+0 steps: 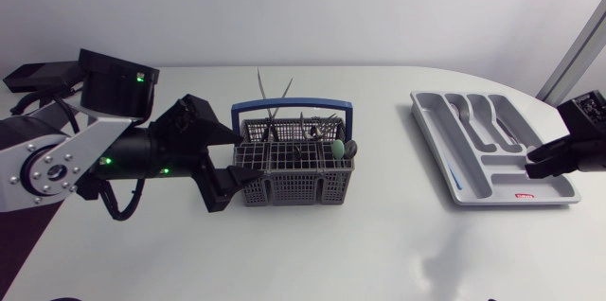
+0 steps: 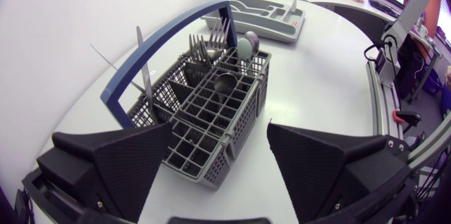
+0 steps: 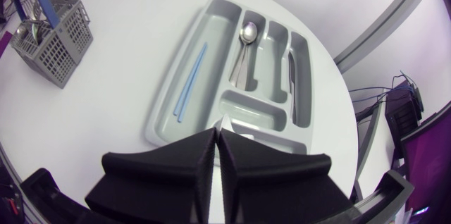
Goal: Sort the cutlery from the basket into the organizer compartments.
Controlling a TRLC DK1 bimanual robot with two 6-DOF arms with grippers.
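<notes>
we're barely started: grey plastic organizer tray (image 1: 434, 135), frame right, holds few cutlery pieces (image 3: 246, 34); blue-handled grey mesh basket (image 1: 294, 189), centre, still holds some. left gripper (image 1: 237, 157) spread beside it, right gripper (image 1: 535, 157) pressed together.

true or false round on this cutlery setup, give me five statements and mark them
1. The left gripper is open, with the near end of the basket between its fingers. True.
2. The organizer has nothing in it. False: a spoon and a blue stick already lie in its compartments.
3. The basket's handle is blue. True.
4. The right gripper is over the basket with its fingers spread wide. False: it is at the organizer's near edge, fingers shut together, far from the basket.
5. Cutlery stands in the basket. True.
</notes>
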